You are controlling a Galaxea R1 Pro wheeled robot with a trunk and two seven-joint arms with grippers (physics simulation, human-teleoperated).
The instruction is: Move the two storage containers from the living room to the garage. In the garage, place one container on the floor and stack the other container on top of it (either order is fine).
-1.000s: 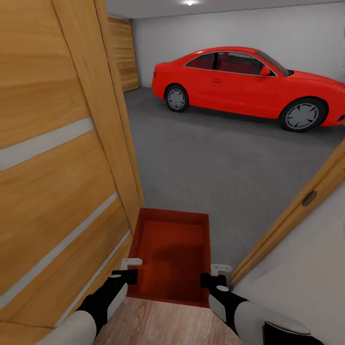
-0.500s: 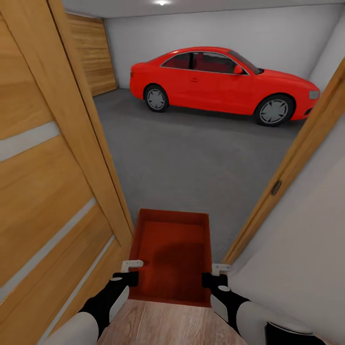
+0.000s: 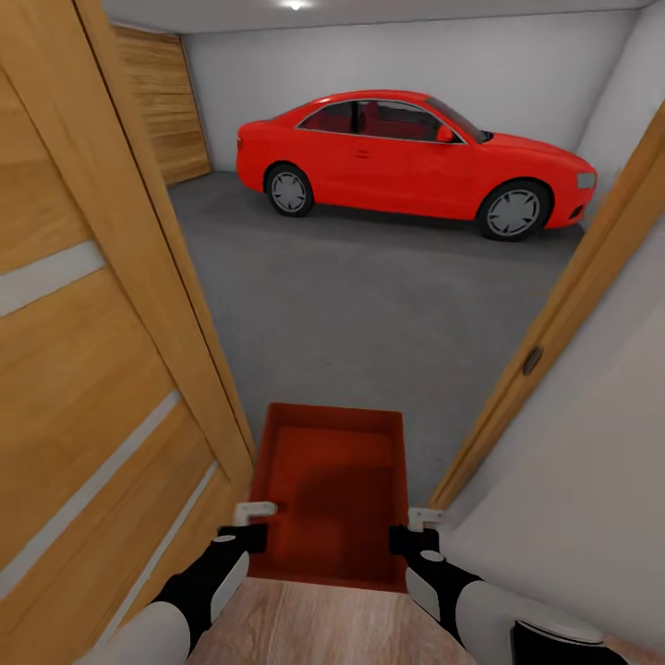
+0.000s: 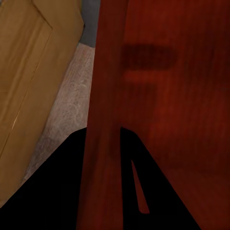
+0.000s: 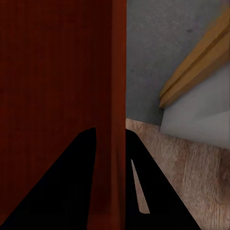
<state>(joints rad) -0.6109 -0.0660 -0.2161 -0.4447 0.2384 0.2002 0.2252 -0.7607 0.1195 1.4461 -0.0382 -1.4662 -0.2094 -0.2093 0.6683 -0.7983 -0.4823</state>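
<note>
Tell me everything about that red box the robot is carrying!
The storage container is an orange-red, shallow, open-top plastic bin, rectangular and empty. It is held level, long way pointing ahead, in the doorway between the wood floor and the grey garage floor. The left claw pinches its left wall and the right claw its right wall.

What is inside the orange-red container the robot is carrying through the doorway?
The storage container held by the left gripper and right gripper looks empty: bare red bottom with a dark shadow. Its near inner wall and whatever lies beneath it are hidden.
</note>
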